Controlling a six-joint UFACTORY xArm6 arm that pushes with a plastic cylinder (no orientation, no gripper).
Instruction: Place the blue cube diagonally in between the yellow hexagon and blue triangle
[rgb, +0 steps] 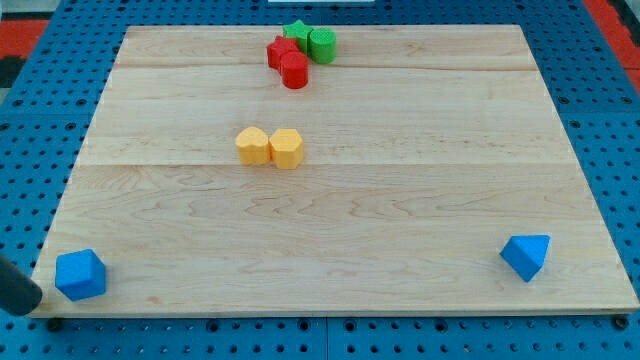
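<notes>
The blue cube sits at the board's bottom left corner. The blue triangle sits near the bottom right corner. The yellow hexagon stands left of the board's middle, touching a second yellow block on its left. The dark rod enters at the view's bottom left edge. My tip is just left of the blue cube, a small gap apart, at the board's edge.
A red block and a red cylinder cluster with a green star-like block and a green cylinder at the board's top edge. The wooden board lies on a blue pegboard.
</notes>
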